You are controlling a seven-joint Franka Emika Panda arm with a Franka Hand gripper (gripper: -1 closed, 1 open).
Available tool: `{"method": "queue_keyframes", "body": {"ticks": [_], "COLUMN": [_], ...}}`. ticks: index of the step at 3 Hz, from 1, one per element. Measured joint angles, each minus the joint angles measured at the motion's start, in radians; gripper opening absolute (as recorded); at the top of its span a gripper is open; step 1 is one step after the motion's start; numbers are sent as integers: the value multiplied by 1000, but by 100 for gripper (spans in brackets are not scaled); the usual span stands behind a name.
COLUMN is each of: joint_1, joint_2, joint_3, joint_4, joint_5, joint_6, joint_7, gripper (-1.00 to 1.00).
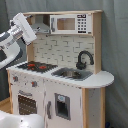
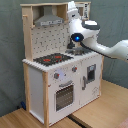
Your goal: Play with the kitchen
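Note:
The kitchen (image 1: 95, 80) (image 2: 37, 82) is a white and light-wood toy unit. It has a black-red hob (image 1: 36, 66) (image 2: 52, 59), a black tap (image 1: 84, 59) over a sink (image 1: 70, 74), and an oven door (image 1: 27, 102) (image 2: 64, 95). Up top are a grey hood (image 2: 50, 20) and a small microwave (image 1: 69, 23). My gripper (image 1: 27, 31) (image 2: 72, 7) is raised at hood height above the hob, on the kitchen's left side in the first exterior view. It holds nothing that I can see.
The white arm crosses in front of the kitchen's upper right in the second exterior view, its blue-lit joint (image 2: 77, 37) just above the tap. A dark curtain (image 2: 10, 50) hangs behind. The kitchen stands on a wooden tabletop (image 2: 100, 107).

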Motion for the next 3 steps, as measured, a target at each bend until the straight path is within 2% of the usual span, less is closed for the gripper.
{"method": "queue_keyframes", "body": {"ticks": [1, 2, 3], "joint_1": [-11, -37, -80], "joint_2": [0, 0, 0], "joint_3": [27, 49, 55], "joint_4": [11, 46, 102], "joint_5": [0, 0, 6], "joint_6": [-57, -107, -147], "joint_7": [86, 159, 218], "gripper": [100, 100, 100]}}
